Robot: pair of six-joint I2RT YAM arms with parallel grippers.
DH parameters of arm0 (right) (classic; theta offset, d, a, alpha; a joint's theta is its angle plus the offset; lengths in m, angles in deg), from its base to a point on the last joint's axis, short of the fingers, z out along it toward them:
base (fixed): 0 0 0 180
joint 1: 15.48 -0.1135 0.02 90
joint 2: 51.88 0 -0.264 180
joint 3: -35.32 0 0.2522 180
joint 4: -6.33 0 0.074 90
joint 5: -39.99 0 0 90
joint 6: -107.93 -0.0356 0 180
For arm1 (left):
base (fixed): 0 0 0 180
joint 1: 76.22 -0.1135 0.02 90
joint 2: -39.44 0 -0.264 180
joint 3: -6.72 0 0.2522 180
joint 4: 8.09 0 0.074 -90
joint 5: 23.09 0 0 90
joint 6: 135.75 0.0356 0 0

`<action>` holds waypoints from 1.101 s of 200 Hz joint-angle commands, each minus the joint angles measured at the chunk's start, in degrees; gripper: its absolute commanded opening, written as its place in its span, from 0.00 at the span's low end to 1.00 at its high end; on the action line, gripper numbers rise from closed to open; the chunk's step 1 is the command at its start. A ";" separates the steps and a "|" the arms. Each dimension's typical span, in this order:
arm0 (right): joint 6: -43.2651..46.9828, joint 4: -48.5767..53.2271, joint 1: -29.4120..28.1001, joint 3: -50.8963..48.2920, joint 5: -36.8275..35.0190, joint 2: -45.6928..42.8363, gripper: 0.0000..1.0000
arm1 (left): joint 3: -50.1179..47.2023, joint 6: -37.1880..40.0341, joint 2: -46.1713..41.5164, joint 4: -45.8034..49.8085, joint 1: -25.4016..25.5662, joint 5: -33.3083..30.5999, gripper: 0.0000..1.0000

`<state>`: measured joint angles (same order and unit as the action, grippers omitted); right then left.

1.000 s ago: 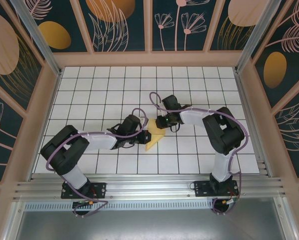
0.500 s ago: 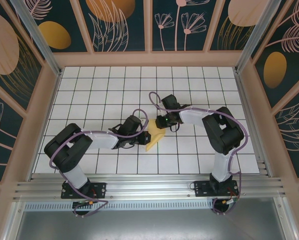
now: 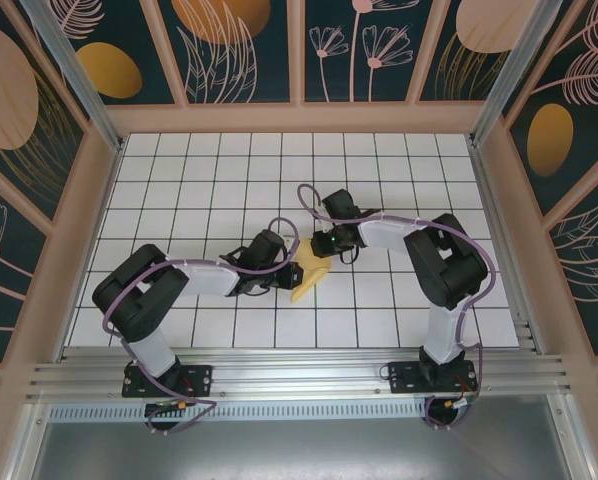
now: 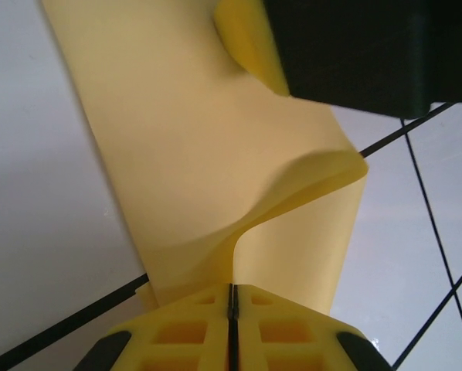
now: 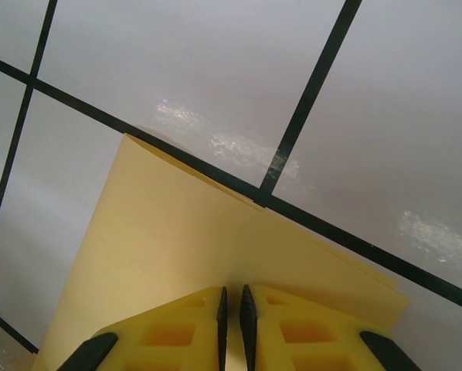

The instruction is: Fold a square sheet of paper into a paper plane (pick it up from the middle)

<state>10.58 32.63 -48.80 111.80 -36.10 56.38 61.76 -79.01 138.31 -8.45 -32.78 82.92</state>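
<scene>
The square sheet of paper (image 3: pixel 310 279) is a narrow creased yellow shape lying mid-table between the two arms. My left gripper (image 3: pixel 288 268) is at its left edge, shut on a flap of the paper (image 4: pixel 192 154) that curls up from the table into the pinch (image 4: pixel 232 290). My right gripper (image 3: pixel 324 256) comes from the far right and rests its slightly open tips (image 5: pixel 232 292) on top of the folded paper (image 5: pixel 177 255), with the paper seen between them. Its dark body (image 4: pixel 347 54) covers the paper's far corner in the left wrist view.
The white grid-tiled table (image 3: pixel 209 180) has open tiles all around the paper. Wooden frame rails and patterned walls (image 3: pixel 299 115) close in the back and sides. Purple cables loop over both arms near the paper.
My left arm has edged down, and the yellow shape looks about the same from above. The right gripper has stayed put on the paper.
</scene>
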 commanded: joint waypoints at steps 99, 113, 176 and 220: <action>-4.14 5.12 0.29 0.96 -0.91 -1.62 0.22 | -1.63 -0.65 2.12 -1.15 -0.17 -0.72 0.11; -6.35 4.00 1.09 0.51 0.01 -4.49 0.24 | -1.76 -0.84 2.20 -1.29 -0.11 -0.96 0.11; -23.96 -13.54 3.37 -18.15 10.09 -24.44 0.17 | -2.70 -1.72 1.24 -2.25 -0.15 -0.97 0.10; -34.15 -25.04 -2.49 -28.67 13.32 -27.96 0.08 | -2.88 -2.08 1.03 -2.59 -0.11 -0.98 0.10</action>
<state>-15.32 15.93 -48.85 87.19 -26.57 29.48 60.21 -80.34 139.21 -11.91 -32.78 82.87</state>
